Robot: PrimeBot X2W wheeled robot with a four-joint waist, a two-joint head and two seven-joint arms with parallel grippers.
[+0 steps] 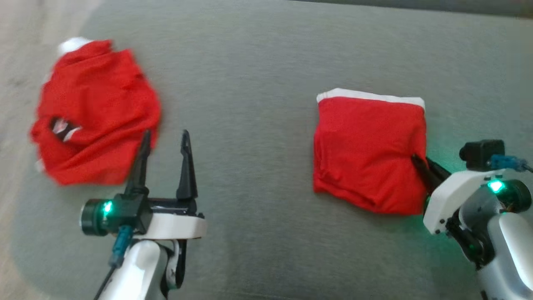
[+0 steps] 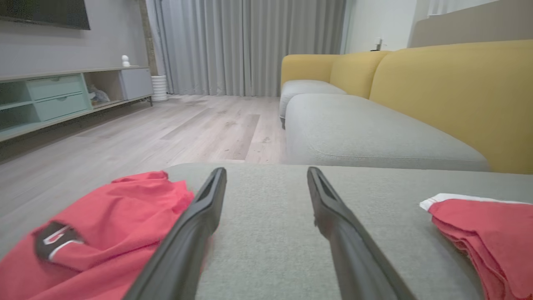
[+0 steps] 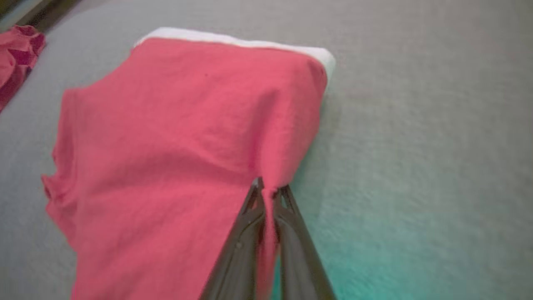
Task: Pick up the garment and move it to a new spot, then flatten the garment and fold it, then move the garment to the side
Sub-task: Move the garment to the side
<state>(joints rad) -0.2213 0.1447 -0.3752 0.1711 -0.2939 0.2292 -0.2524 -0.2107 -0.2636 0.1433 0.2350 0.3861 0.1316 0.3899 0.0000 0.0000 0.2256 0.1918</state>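
Observation:
A folded red garment [image 1: 368, 152] with a white band along its far edge lies on the grey cushion at the right. My right gripper [image 1: 418, 161] is shut on this garment's right edge; in the right wrist view the fingers pinch a fold of the red cloth [image 3: 268, 192]. My left gripper [image 1: 165, 139] stands open above the cushion, nothing between its fingers, just right of a crumpled red garment [image 1: 95, 112]. The left wrist view shows that crumpled garment [image 2: 104, 233] at lower left and the folded one [image 2: 487, 233] at right.
The grey cushion surface [image 1: 258, 83] spreads between the two garments. In the left wrist view, a yellow sofa [image 2: 437, 87] with grey seats stands ahead, a wooden floor [image 2: 166, 129] and a low cabinet [image 2: 62, 96] at left.

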